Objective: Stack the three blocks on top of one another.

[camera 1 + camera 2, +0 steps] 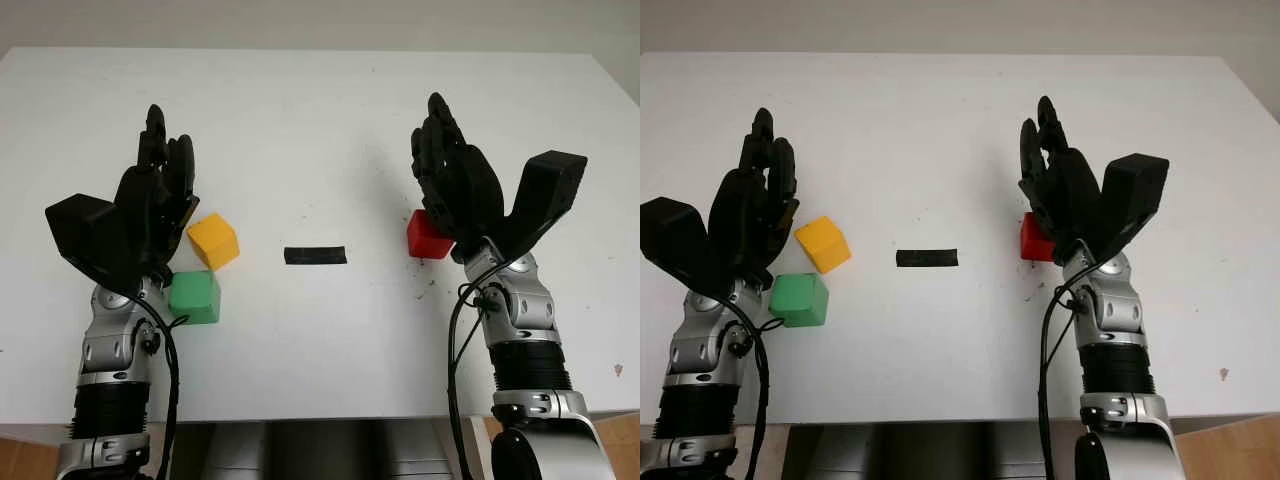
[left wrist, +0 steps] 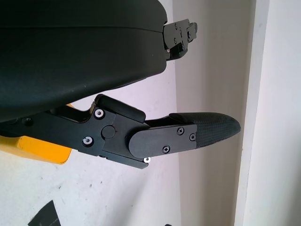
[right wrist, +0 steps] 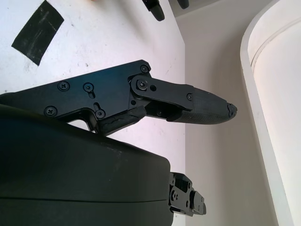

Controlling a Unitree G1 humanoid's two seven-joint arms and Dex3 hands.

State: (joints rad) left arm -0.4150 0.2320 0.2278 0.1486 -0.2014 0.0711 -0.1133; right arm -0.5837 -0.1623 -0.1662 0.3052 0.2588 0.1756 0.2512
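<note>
Head view: right hand (image 1: 455, 175) partly hides red block (image 1: 425, 236), perhaps touching.

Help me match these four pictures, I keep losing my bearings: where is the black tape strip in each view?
Left eye view: the black tape strip lies mid-table, between the yellow block and the red block.
Right eye view: same spot, between those blocks.
Left wrist view: one end of it, on the table near the yellow block.
Right wrist view: the strip, on the table off to one side of the black fingers.
Shared landmark: the white table.
</note>
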